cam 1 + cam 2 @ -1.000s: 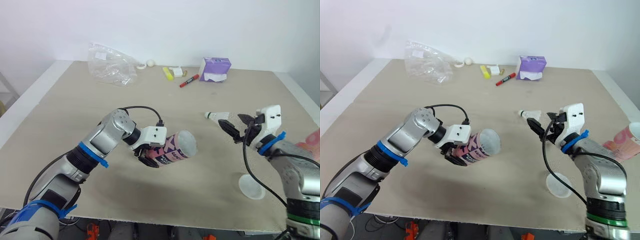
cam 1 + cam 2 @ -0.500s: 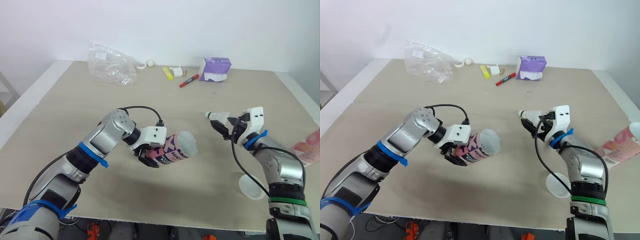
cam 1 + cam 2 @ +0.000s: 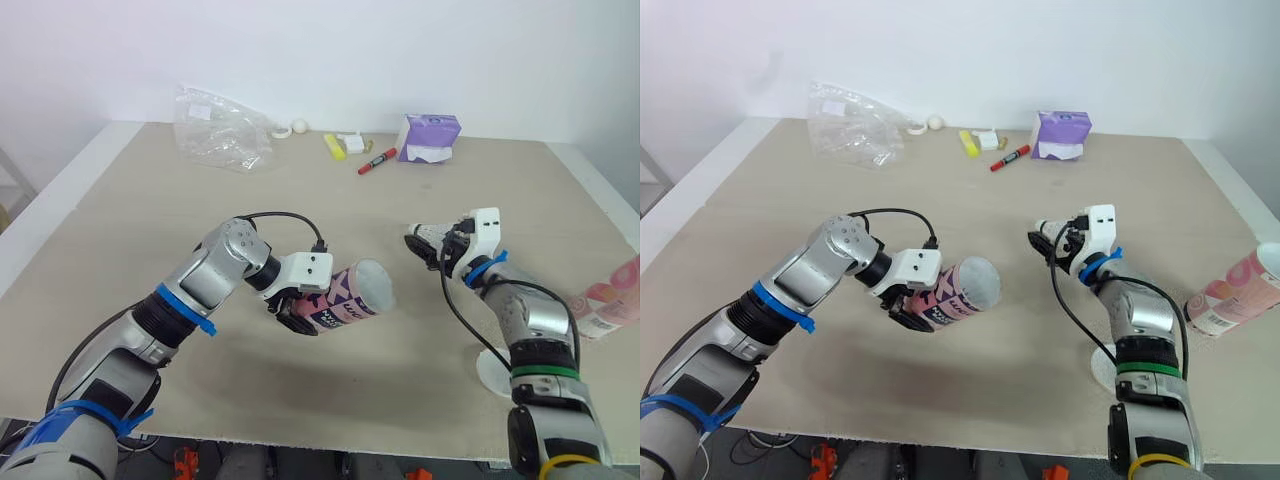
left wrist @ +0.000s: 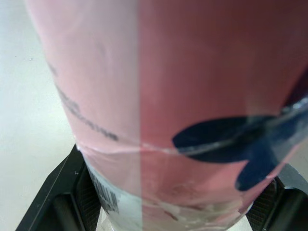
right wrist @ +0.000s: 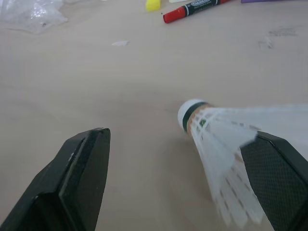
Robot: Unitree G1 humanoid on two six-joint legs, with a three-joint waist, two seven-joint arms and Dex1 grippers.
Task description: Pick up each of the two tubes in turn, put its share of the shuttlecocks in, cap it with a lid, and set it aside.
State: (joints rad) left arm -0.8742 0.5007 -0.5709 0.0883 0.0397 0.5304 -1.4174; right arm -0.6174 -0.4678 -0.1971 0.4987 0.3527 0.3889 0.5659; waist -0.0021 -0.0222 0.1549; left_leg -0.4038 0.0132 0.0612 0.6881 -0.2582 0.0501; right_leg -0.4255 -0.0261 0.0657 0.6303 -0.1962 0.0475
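your left gripper (image 3: 295,312) is clamped around the lower part of a pink shuttlecock tube (image 3: 352,294), which sits tilted just above the table (image 3: 150,230) near the middle, its open mouth turned to the right and slightly up. in the left wrist view you can see a black finger (image 4: 67,202) pressed against each side of the tube's pink wall. your right gripper (image 3: 441,252) is over to the right of the tube and a little farther back, low over the table, fingers spread wide. a white shuttlecock (image 5: 216,144) lies between them, its feathers right against one finger (image 5: 276,168) and well apart from the other, its green-banded cork pointing away from the wrist. the fingers are not closed on it. the second pink tube (image 3: 1230,300) stands upright at the far right edge of the table. a clear lid (image 3: 1102,367) rests flat near the front edge, partly behind your right forearm. along the far side you have a crumpled plastic bag (image 3: 222,130), a red marker (image 3: 378,161) and a purple tissue pack (image 3: 430,138).
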